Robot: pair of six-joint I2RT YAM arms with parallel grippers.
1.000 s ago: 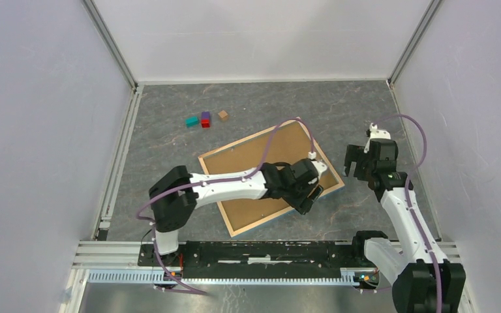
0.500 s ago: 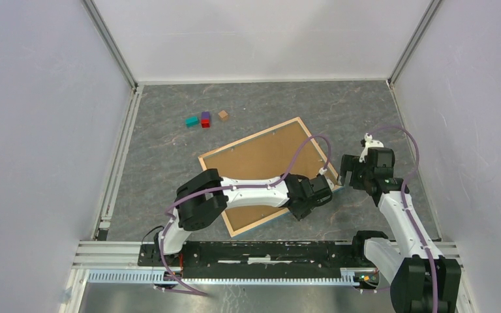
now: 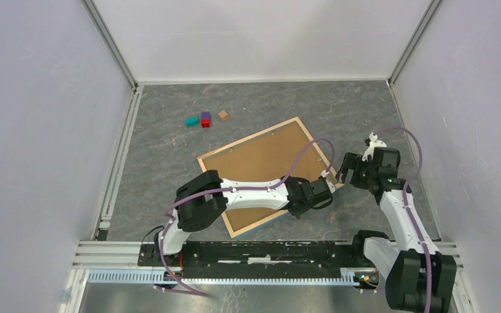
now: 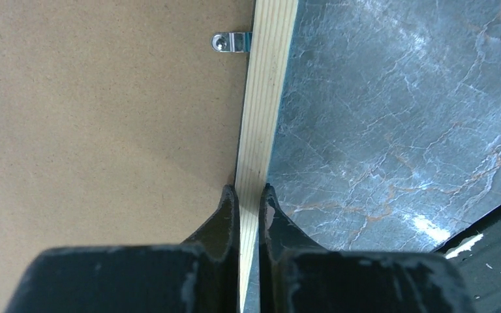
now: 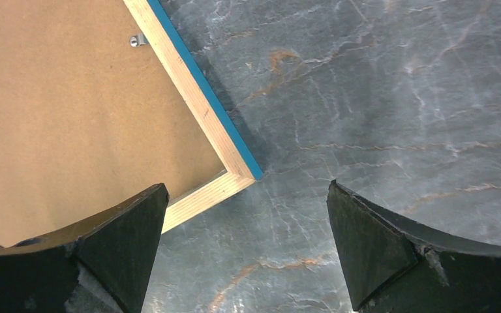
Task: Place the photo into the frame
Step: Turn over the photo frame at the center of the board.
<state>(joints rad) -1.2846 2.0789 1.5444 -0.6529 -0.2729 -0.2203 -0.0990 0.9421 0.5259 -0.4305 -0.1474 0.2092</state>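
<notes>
Lowered since before, your left fingers (image 4: 227, 212) clamp the frame (image 4: 265, 111) by its edge, which runs straight ahead; right fingers (image 5: 127, 225) gape nearby.

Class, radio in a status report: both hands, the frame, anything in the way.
Left hand shut on frame edge rail. Right hand open, at frame's corner. Backing board fills frame; photo not visible.

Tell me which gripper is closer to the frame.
Left. The left gripper pinches the frame along its wooden edge with its fingers; the right gripper hangs open over one corner, holding nothing.
</notes>
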